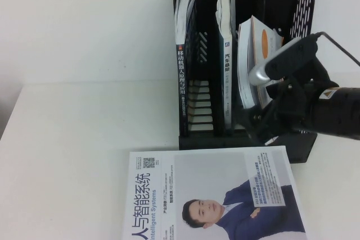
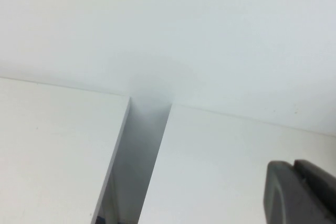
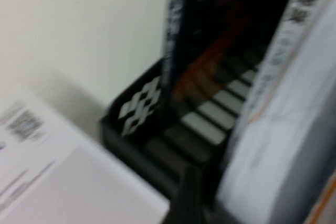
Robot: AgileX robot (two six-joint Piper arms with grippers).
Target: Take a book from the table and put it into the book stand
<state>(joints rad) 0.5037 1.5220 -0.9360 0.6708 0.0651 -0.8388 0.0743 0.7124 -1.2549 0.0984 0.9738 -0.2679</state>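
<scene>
While your left gripper (image 2: pixel 299 192) sits clenched empty over the plain white table (image 1: pixel 67 150), your right gripper (image 1: pixel 264 130) stands released beside the pale orange-striped book (image 1: pixel 256 54) leaning in the black plastic book stand's (image 1: pixel 298 4) right slot.

This looks like an office or robotics lab bench: a plain white worktop (image 1: pixel 67 155) set against a bare white wall, carrying a black three-slot book stand (image 1: pixel 298 4) filled with technical paperbacks with Chinese titles. A white book with a portrait of a man in a blue suit (image 1: pixel 214 195) lies flat in front of it.
</scene>
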